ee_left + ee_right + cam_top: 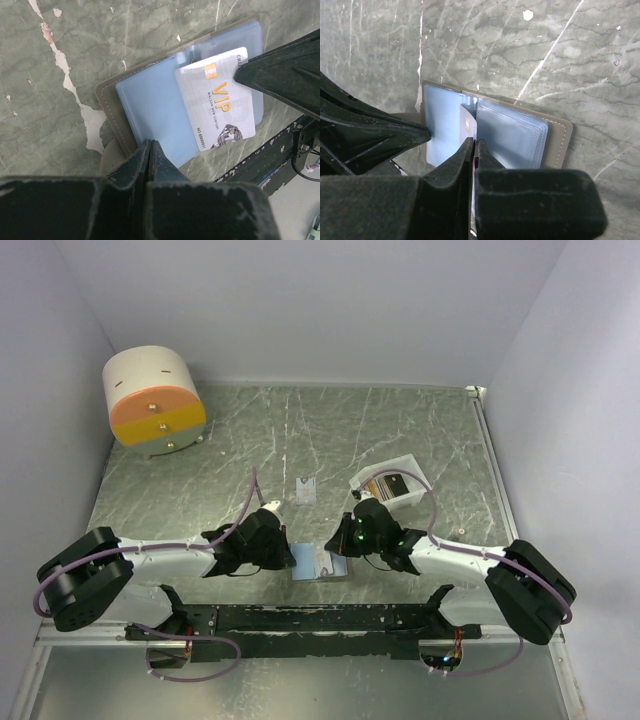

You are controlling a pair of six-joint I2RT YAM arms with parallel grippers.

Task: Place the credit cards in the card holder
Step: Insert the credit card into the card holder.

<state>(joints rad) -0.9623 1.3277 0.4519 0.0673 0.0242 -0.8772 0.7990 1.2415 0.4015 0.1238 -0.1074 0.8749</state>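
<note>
Wallet open near the bench front edge; left jaws pinch its edge, right jaws grip a VIP card at its sleeves. Loose card and tray cards remain.

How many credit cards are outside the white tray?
2. A silver VIP card rests on the open card holder; a pale card lies alone on the table beyond it. Others may be hidden in the sleeves.

The left arm and right arm stretch low and inward, the left gripper and right gripper nearly tip to tip, left fingers pressed together, right fingers pinching a credit card edge
</note>
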